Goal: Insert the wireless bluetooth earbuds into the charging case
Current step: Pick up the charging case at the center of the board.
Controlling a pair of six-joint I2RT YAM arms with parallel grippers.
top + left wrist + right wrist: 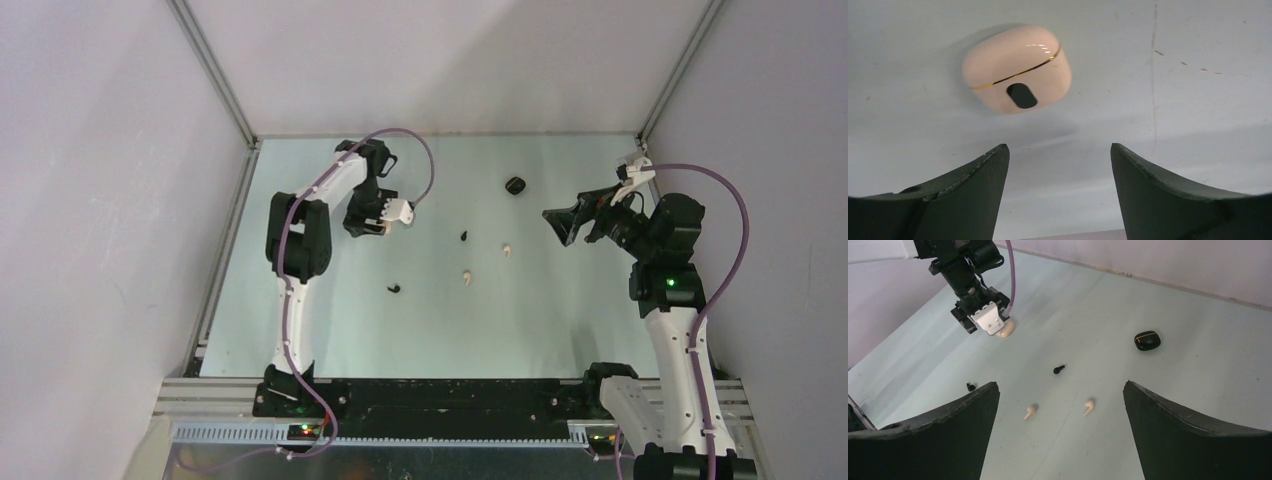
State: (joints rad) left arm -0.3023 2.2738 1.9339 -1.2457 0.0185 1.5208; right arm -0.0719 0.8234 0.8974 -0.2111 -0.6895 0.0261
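1. Left hand (1058, 150): jaws apart, holding nothing. The closed cream-white rounded charging case (1015, 70) sits on the pale table (1198, 100) just ahead of the fingertips, left of centre, its long axis crosswise and slightly tilted.
2. Right hand (1061, 382): wide open, empty.
3. Cream-white stemmed earbuds (1089, 406) and black stemmed earbuds (1059, 369) lie loose mid-table, the cream pair nearer the right hand.

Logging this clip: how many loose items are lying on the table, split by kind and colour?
cream-white earbuds: 2
black earbuds: 2
cream-white charging case: 1
black charging case: 1
Total: 6
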